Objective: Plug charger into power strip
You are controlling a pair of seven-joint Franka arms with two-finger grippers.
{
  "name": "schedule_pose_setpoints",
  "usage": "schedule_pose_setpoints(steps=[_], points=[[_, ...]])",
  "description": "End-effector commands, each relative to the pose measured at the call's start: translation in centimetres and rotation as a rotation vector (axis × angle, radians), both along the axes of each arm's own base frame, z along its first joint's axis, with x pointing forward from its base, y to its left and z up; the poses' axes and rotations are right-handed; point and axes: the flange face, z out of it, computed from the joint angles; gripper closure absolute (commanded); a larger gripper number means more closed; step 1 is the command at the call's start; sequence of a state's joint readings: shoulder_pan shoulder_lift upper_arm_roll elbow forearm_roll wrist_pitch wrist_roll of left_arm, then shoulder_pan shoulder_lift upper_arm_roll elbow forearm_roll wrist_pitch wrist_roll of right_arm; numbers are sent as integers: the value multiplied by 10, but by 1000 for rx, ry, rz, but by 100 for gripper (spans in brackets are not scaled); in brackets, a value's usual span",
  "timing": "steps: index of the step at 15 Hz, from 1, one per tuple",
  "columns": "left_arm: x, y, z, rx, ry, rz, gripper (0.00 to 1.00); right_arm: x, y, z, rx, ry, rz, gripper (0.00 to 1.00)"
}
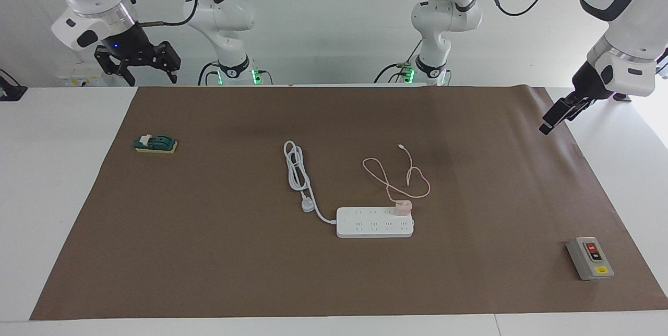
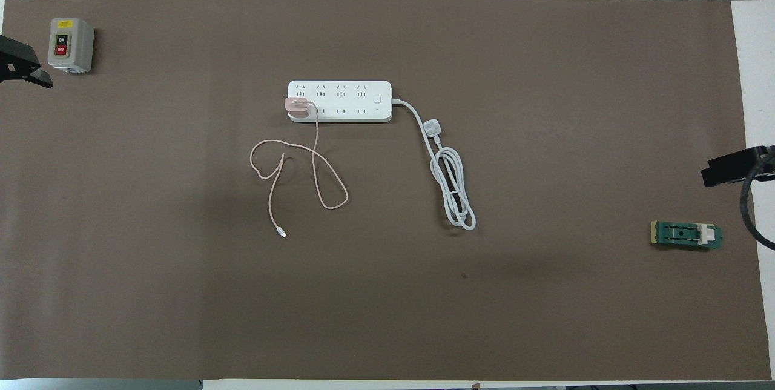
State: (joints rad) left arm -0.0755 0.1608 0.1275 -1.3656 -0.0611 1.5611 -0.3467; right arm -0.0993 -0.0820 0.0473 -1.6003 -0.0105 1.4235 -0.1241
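The small pale pink cube-shaped charger (image 1: 402, 207) sits on the flat white rectangular power strip (image 1: 374, 223), at the corner socket of the row nearer the robots, toward the left arm's end, a little below centre of the facing frame. It looks seated, so the job appears done or nearly so; the judgement is that any remaining move is a straight downward press, with the strip steadied so it does not slide. Its thin pink cable (image 1: 412, 182) loops loose on the brown mat (image 1: 209, 252) just above. The strip's thick white cord (image 1: 297, 171) coils beside it. The left hand (image 1: 561, 114) hangs at the right edge, fingers' spread not readable; the right hand (image 1: 138, 62), upper left, hangs spread and empty. A grey switch box (image 1: 589, 258) and green block (image 1: 155, 143) lie well clear on the bench (image 1: 62, 169).
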Motion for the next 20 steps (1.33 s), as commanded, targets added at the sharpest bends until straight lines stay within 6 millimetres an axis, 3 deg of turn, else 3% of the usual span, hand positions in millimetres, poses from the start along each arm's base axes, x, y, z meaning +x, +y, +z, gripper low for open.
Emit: schedule_pose_setpoints(steps=[1,5,7,9,14,17,20], points=[[-25,-1,6,15,28,-70,0,-1,-3,2,14,-4,-24,0],[-47,-21,3,4,56,-163,0,-1,-3,2,14,-4,-22,0],[-48,-35,2,3,61,-184,0,-1,-4,2,15,-4,-22,0],[-57,-37,0,-6,92,-192,0,-1,-5,2,15,-4,-24,0],[-56,-45,0,5,86,-222,0,-1,-10,2,15,-4,-33,0],[-62,-44,8,10,73,-381,0,-1,-10,2,14,-4,-36,0],[-60,-43,6,13,70,-387,0,-1,-10,2,14,-4,-36,0]])
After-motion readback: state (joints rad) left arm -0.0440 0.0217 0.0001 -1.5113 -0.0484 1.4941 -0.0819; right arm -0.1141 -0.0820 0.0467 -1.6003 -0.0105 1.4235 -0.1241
